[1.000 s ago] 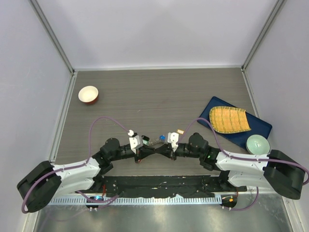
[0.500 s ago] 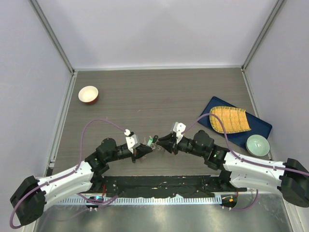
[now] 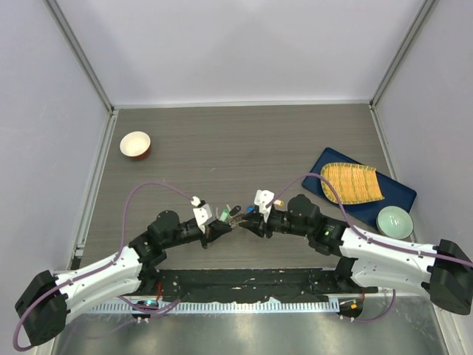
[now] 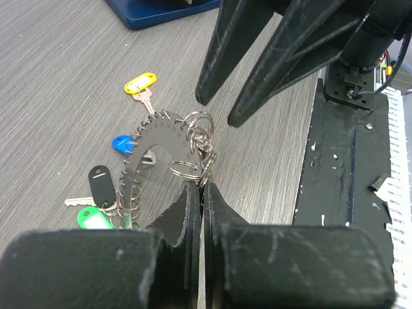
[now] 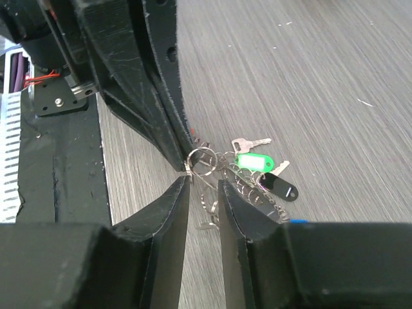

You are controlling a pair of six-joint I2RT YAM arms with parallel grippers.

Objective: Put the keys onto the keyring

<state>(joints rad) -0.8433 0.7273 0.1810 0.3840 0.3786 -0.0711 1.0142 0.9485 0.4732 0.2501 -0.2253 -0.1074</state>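
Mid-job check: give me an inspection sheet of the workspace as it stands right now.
Surface: grey wood-grain table, no spills seen.
Job's things: toothed keyring held tilted; keys with yellow, blue, black and green tags by it; attachment unclear.
Clutter: red-and-white bowl far left; blue tray carrying a woven mat; pale green bowl at its near corner.
Grippers: left gripper shut on the keyring's rim; right gripper open beside it.
Cables: purple cables loop over both arms, clear of the keys.
Surroundings: white walls; nothing else seen.

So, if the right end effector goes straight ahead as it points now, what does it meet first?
Probably the small wire rings on the keyring, which the left end effector holds.
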